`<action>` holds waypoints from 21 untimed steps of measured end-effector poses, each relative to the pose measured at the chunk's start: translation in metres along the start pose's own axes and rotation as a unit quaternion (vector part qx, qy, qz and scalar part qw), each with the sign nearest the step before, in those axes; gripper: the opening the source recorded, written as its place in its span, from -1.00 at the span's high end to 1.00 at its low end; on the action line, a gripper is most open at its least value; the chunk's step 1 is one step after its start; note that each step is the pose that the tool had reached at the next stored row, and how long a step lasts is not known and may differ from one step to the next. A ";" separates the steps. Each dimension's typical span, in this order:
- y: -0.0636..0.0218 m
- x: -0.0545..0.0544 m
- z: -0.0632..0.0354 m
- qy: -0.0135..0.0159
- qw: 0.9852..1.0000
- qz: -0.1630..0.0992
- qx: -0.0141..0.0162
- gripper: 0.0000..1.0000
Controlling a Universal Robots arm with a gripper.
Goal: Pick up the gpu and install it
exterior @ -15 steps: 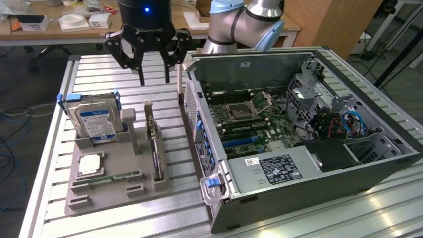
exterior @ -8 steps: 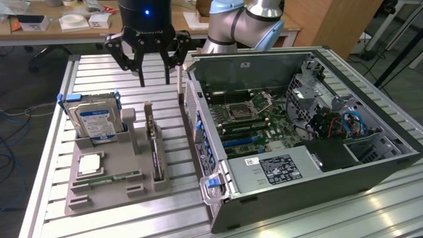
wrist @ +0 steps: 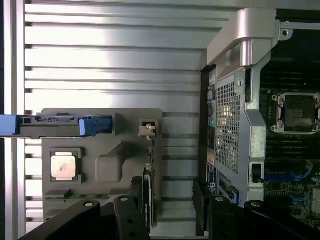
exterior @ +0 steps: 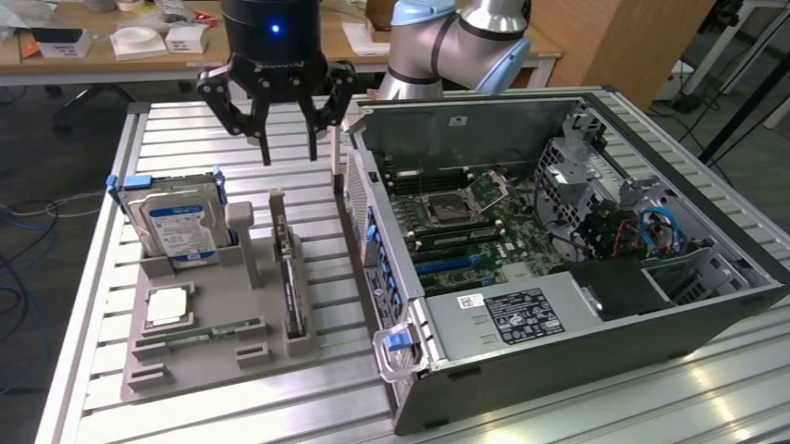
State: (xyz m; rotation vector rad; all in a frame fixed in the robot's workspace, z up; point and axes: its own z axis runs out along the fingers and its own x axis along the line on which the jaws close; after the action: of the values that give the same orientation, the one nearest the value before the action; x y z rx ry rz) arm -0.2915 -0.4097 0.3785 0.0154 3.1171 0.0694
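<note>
Nothing is done so far: the gpu (exterior: 292, 291) stands on edge in its holder (exterior: 198, 370), lower left of the exterior view, ungrasped. The gripper (exterior: 288, 153) hangs above it, spread wide and empty.

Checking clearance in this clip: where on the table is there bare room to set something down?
Bare slats of the table lie beyond the parts holder, behind the hard drive, below the open pincer. Another bare strip runs along the holder's near side. Crowded: the narrow gap between the holder's edge by the gpu and the computer case.
</note>
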 end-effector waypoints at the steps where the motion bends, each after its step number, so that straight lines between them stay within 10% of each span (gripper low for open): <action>1: 0.0000 0.000 0.0005 0.000 1.000 0.000 0.000 -0.06; 21: -0.0003 0.000 0.0056 0.000 1.000 0.000 0.002 -0.06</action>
State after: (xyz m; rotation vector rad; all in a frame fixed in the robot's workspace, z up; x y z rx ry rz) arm -0.2915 -0.4097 0.3729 0.0152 3.1172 0.0619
